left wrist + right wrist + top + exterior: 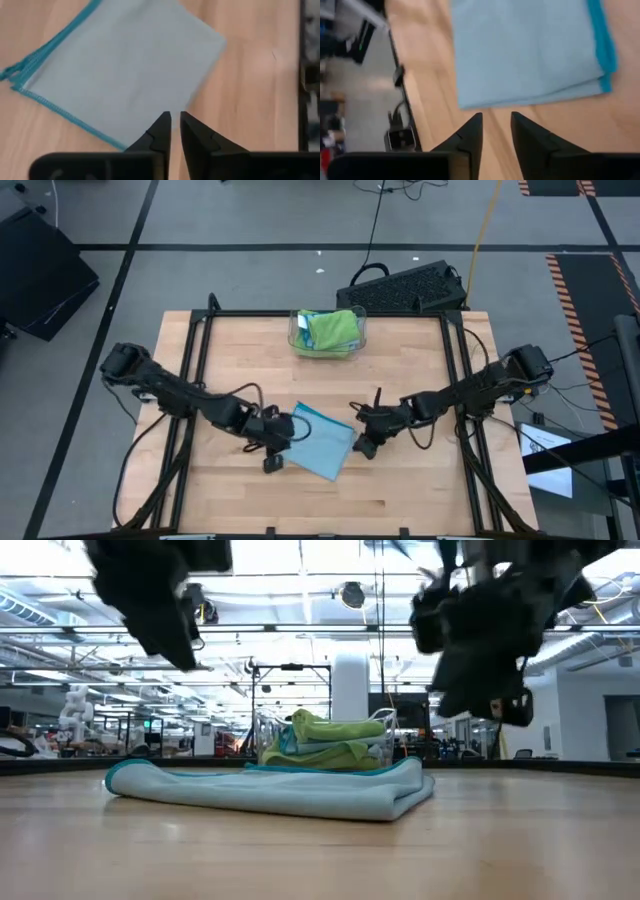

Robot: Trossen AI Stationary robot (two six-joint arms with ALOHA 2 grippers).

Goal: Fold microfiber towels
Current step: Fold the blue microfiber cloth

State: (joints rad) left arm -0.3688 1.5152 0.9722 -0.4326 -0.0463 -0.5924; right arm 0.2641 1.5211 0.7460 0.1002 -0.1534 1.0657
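A light blue microfiber towel (322,442) lies folded flat on the wooden table (420,490), near its middle; its teal-hemmed edges (30,70) are stacked on one side. My left gripper (173,117) hangs above the towel's left edge, shut with nothing in it. My right gripper (496,117) hangs over bare wood just off the towel's right, folded edge (530,100), its fingers open with nothing between them. In the low view both grippers, left (160,610) and right (490,650), are well above the towel (270,790).
A clear plastic bin (327,332) at the table's far edge holds lime green and light blue towels (325,740). Black frame rails (195,360) run along the table's left and right sides. A black keyboard-like object (400,288) lies beyond the far edge.
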